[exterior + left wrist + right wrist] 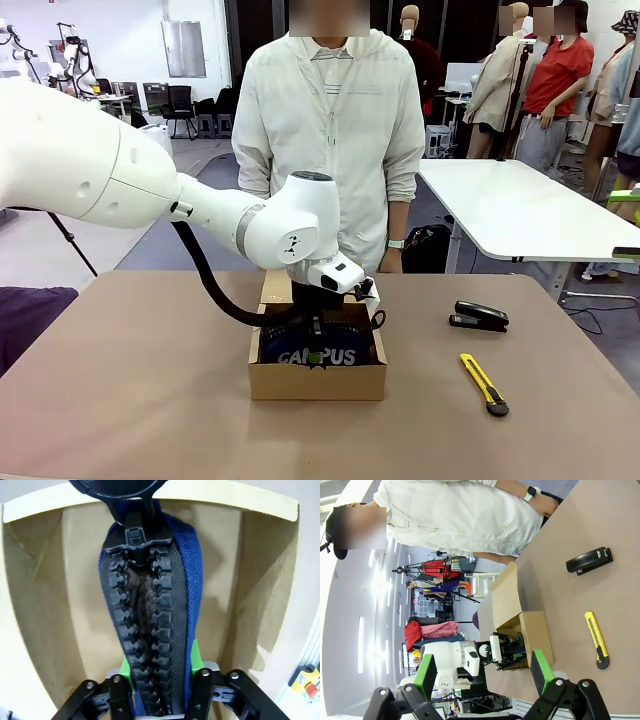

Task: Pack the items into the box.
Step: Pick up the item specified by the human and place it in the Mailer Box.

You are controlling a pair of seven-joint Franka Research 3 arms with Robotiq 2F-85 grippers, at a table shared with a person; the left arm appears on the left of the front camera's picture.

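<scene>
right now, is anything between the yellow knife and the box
Nothing lies on the table between the utility knife and the box; the stapler sits off to the far side. At the box itself, the left gripper is down inside the opening, around the pouch, so it is in the way there.

Black stapler (pixel 479 316) on the brown table (pixel 150 400), person (pixel 330 130) at far edge

The brown bench (pixel 120 400) carries the cardboard box (pixel 317 381) at its middle. A utility knife (pixel 484 383) and a black stapler (pixel 479 316) lie to its right.
</scene>
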